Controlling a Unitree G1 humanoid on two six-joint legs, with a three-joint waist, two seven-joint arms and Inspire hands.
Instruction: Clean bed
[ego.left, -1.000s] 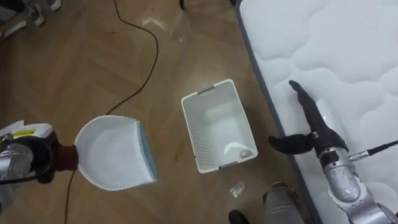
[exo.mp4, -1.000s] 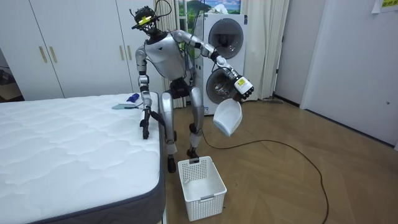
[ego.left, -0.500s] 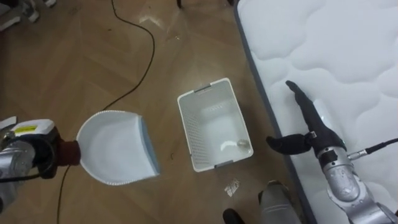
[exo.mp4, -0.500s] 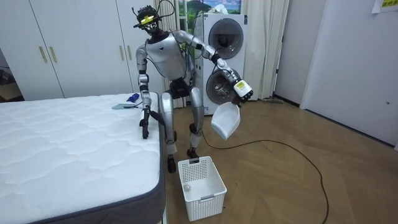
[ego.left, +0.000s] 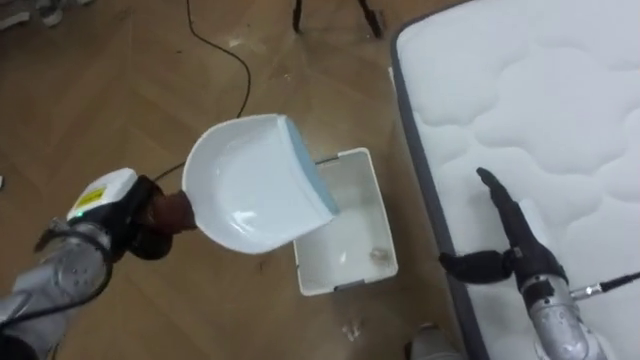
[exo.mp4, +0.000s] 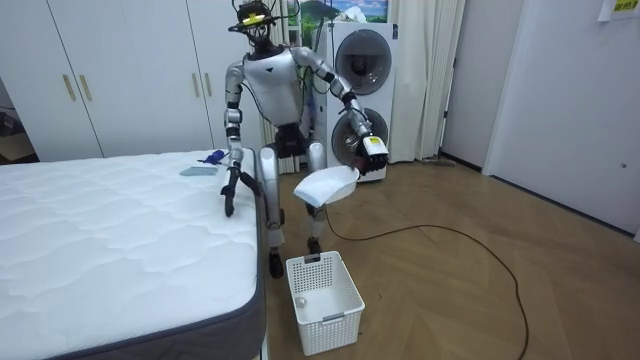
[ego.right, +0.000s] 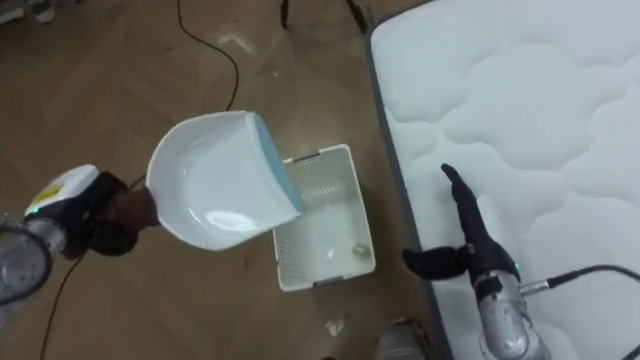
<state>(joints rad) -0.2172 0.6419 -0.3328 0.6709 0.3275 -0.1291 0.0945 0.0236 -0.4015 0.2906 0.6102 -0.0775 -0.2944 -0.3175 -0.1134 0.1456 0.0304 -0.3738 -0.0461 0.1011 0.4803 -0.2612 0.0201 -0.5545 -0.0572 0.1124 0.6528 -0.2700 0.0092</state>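
My left hand (ego.left: 140, 215) is shut on the dark handle of a white dustpan (ego.left: 255, 185) with a blue lip. The pan hangs over the left part of a white basket (ego.left: 386, 222) on the wooden floor beside the bed. A small crumpled scrap (ego.left: 380, 256) lies inside the basket. Over the edge of the white quilted mattress (ego.left: 540, 100), my right hand (ego.left: 505, 250) is open, its dark fingers straight. In the room view I stand upright beside the bed, behind the basket (exo.mp4: 325, 300), holding the dustpan (exo.mp4: 322, 186) roughly level at hip height.
A bit of litter (ego.left: 350, 330) lies on the floor in front of the basket. A dark cable (ego.left: 240, 70) runs across the floor. Blue cloth items (exo.mp4: 205, 165) lie at the mattress's far edge. Washing machines (exo.mp4: 360, 90) stand behind me.
My left arm swung the dustpan inward from my left side to above the basket, bringing it roughly level. The eye view shifted as I straightened. The right hand stayed over the mattress edge.
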